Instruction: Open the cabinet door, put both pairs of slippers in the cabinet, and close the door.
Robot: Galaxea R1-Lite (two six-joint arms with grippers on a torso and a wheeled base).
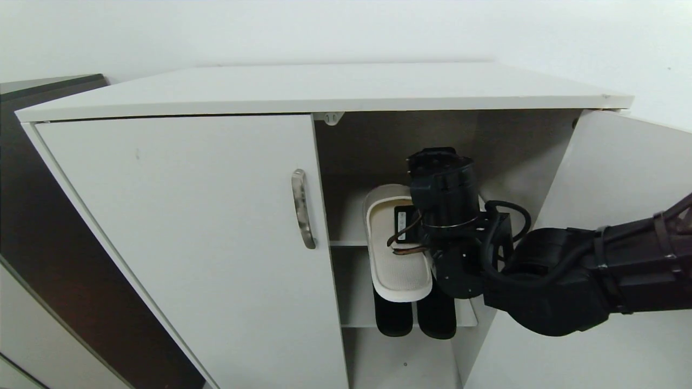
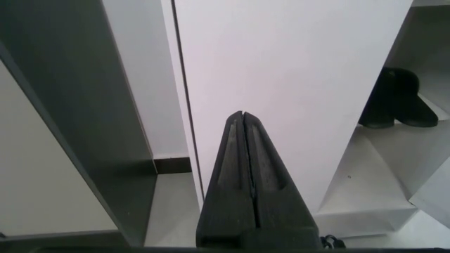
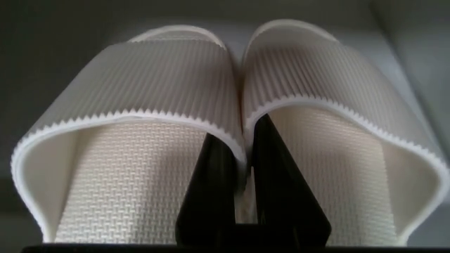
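Right hand (image 3: 246, 151) is clenched on the white slippers (image 3: 140, 91), its two dark fingers (image 3: 211, 190) pinching the neighbouring strap edges of the pair so the two slippers sit side by side against each other. This pair is inside the cabinet (image 1: 324, 89), in its open right half at the level of the upper shelf (image 1: 346, 243). The heel of the one seen from the head view hangs out past that shelf's front edge. Whether the pair rests on the shelf I cannot tell. On the cabinet's lower shelf (image 1: 357, 324), directly under the white pair, the black slippers (image 1: 413, 319) lie side by side with their ends sticking out over the edge. The cabinet's right door (image 1: 611, 178) stands swung open; its left door (image 1: 178, 216), with a metal handle (image 1: 303, 208), is closed. Left hand (image 2: 243, 119) is clenched on nothing, fingers pressed together, low in front of the cabinet's closed left door.
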